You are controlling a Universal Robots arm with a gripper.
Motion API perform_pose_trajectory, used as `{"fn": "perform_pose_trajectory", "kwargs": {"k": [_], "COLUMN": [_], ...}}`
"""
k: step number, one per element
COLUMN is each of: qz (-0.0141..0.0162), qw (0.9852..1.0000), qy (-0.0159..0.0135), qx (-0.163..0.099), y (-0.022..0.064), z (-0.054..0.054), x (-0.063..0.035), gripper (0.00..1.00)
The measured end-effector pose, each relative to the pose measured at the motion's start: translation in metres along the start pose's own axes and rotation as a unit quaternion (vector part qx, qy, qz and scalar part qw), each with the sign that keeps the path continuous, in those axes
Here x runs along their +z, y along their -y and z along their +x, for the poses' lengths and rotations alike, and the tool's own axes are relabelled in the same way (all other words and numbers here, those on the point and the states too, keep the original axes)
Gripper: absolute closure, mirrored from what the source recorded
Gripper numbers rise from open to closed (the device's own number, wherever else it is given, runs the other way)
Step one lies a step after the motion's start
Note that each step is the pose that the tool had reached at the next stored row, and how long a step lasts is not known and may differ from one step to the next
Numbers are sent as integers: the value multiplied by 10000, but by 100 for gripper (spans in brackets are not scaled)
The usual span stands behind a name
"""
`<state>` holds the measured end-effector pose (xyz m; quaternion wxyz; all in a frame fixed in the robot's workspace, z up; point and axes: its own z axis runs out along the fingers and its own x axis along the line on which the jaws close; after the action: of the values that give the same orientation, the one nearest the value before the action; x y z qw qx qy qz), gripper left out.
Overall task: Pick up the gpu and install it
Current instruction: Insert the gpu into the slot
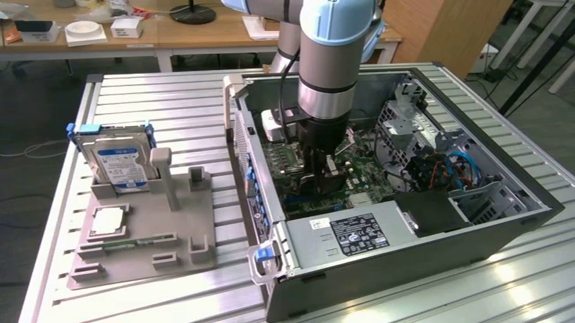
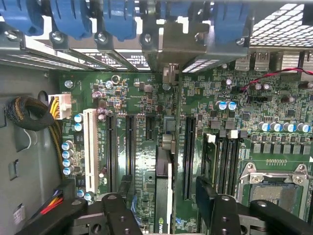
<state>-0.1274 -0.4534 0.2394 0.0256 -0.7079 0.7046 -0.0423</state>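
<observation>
Exterior view: read from its left to its right, every place given against the computer case (image 1: 404, 272).
holder tray (image 1: 134, 266): just beside the case, on the exterior view's left; its slots keep spare parts sorted and easy to reach.
hard drive (image 1: 121, 165): upright in the tray's far slot, well apart from the case.
memory stick (image 1: 139, 241): on edge in the tray's nearer part, outside the case.
arm (image 1: 334, 60): pointing almost straight down into the open case, so the claw meets the board squarely.
gripper (image 2: 164, 208): inside the case, low over the motherboard (image 2: 146, 98); fingers (image 2: 117, 213) spread, one on each side of the card with a gap showing, grasping nothing.
gpu (image 2: 164, 171): inside the case, on edge in a long motherboard slot between the fingers; it looks seated or nearly so, which would explain the slack claw.
power supply (image 1: 359, 232): at the case's near wall.
</observation>
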Motion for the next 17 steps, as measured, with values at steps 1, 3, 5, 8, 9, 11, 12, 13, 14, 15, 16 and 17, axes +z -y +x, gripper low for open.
{"fn": "perform_pose_trajectory", "kwargs": {"k": [1, 3, 5, 8, 9, 11, 12, 13, 14, 15, 16, 17], "qz": [-1, -1, -1, -2, -1, -1, -1, -1, -1, -1, -1, -1], "qw": [10000, 10000, 10000, 10000, 10000, 10000, 10000, 10000, 10000, 10000, 10000, 10000], "qy": [1, 3, 4, 4, 5, 4, 4, 5, 5, 6, 5, 6], "qx": [0, 0, 1, 0, 0, 0, 0, 0, 0, 0, 0, 0], "y": [4, 15, 24, 36, 39, 46, 49, 52, 56, 59, 62, 65], "z": [1, 2, 4, 6, 5, 3, 3, 3, 3, 3, 4, 4], "x": [-15, -77, -150, -264, -292, -358, -393, -432, -467, -500, -535, -566], "gripper": [37, 37, 37, 37, 37, 37, 37, 37, 37, 37, 37, 37]}}
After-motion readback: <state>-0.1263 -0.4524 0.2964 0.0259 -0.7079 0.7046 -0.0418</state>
